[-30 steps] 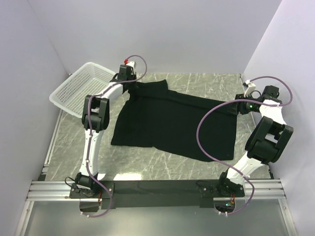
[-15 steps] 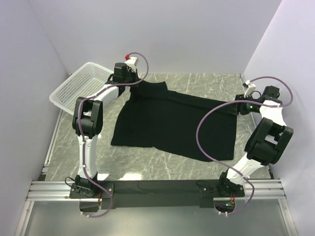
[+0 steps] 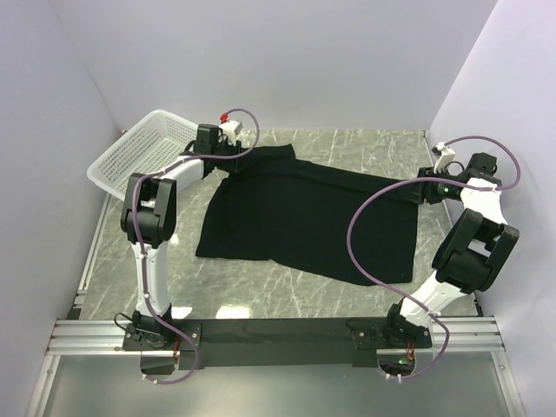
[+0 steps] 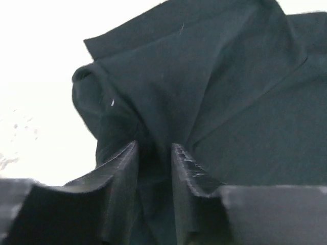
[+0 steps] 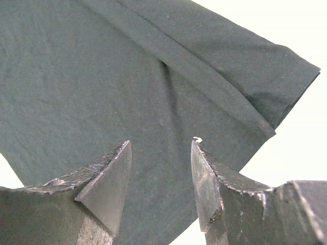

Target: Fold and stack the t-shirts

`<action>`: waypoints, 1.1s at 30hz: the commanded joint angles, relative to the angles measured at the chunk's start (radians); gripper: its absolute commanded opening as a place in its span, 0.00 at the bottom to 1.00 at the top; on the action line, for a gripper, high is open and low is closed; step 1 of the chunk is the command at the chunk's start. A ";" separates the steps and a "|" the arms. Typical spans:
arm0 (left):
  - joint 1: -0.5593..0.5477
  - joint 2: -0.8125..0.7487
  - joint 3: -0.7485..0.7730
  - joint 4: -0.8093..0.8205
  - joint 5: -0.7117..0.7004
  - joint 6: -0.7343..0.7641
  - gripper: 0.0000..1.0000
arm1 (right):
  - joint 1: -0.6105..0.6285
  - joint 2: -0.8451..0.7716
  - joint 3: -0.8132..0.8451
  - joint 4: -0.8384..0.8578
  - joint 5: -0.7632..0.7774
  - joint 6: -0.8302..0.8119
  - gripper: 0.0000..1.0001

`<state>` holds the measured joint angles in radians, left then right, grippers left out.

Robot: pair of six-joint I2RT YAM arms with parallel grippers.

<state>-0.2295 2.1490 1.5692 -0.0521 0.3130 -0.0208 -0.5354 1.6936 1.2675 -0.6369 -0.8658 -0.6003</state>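
1. Fingers [image 4: 120,171] of the left gripper [image 4: 153,148] are just a narrow slit apart, with a bunched ridge of the black t-shirt [image 3: 304,217] running up between them. Honestly can't tell if they're clamping it or only straddling it.
2. Right gripper [image 5: 161,143] has its fingers wide with nothing between them. A hemmed sleeve [image 5: 265,87] lies flat just below and ahead of the tips.
3. Shirt's spread on the table [image 3: 347,143] between the two sets of fingers, rumpled at the left ones and already folded over in a long strip along its back edge. I'd call this the folding step.
4. Next up, I'd guess: smooth that bunch, then each side pinches the edge under its fingers for the next fold.
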 commanded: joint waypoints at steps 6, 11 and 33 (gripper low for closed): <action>0.013 -0.164 -0.072 0.044 -0.095 -0.025 0.74 | -0.008 -0.055 -0.014 -0.006 -0.025 -0.013 0.57; 0.016 -0.109 0.093 -0.003 -0.130 -0.122 0.77 | -0.006 -0.046 -0.008 -0.006 -0.030 -0.009 0.57; 0.016 0.206 0.443 -0.124 -0.066 -0.329 0.62 | -0.009 -0.040 -0.011 -0.004 -0.027 -0.007 0.57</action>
<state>-0.2153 2.4023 2.0014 -0.2157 0.2234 -0.3363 -0.5373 1.6833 1.2552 -0.6407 -0.8803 -0.5999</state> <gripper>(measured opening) 0.623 0.571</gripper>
